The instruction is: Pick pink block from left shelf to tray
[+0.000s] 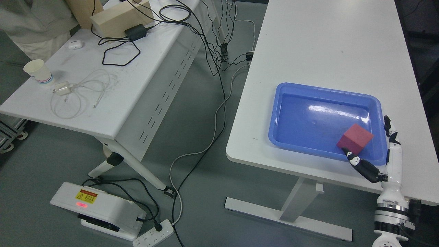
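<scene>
On the left worktop (113,103) stood a paper cup (37,71), its contents not visible, beside a coiled white cable (77,94). The right worktop (329,44) carried a blue tray (284,103). The pink block (355,138) lay inside the tray, in its near right corner, tilted. The right hand (372,151) was open: thumb tip touching the block's lower edge, fingers (392,135) extended just outside the tray's right rim.

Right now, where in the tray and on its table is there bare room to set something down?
Tray: bare left of the pink block; crowded at its near-right corner, where the right hand brackets it. Table: clear beyond the tray.
</scene>
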Available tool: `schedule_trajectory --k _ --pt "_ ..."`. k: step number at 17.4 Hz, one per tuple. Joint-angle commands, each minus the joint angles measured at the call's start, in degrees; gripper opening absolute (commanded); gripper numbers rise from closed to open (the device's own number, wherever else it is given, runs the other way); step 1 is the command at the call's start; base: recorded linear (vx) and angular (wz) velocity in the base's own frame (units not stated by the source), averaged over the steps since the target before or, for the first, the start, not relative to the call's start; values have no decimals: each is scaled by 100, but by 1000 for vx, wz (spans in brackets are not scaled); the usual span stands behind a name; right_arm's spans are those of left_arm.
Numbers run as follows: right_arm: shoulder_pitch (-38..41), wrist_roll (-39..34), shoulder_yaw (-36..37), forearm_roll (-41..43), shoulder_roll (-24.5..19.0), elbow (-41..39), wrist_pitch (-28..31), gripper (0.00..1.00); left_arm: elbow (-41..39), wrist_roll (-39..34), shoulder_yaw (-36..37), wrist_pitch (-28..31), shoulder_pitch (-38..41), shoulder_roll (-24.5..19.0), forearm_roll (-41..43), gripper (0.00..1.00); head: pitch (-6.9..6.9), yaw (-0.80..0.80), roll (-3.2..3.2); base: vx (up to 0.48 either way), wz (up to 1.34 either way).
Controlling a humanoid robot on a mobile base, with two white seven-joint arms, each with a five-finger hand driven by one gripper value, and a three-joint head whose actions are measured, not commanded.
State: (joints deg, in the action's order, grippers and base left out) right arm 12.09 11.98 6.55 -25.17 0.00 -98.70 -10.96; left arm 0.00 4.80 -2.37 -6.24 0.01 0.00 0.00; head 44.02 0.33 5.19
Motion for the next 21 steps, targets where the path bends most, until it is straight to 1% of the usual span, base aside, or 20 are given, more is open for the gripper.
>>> schedule_trajectory --k 1,4,12,21 --pt "-40 -3 145 845 100 9 480 100 -100 4 0 0 -185 -100 9 100 0 0 0 -161 115" --pt "-49 -12 154 1119 100 9 490 100 -100 4 0 0 -185 -100 0 100 0 0 0 -165 55" --pt "-40 -3 136 1128 100 9 455 100 -100 4 0 0 -185 -100 0 100 0 0 0 -134 -384" --pt "-40 -12 127 1128 100 9 455 100 -100 4 0 0 -185 -100 0 100 0 0 0 -168 -8"
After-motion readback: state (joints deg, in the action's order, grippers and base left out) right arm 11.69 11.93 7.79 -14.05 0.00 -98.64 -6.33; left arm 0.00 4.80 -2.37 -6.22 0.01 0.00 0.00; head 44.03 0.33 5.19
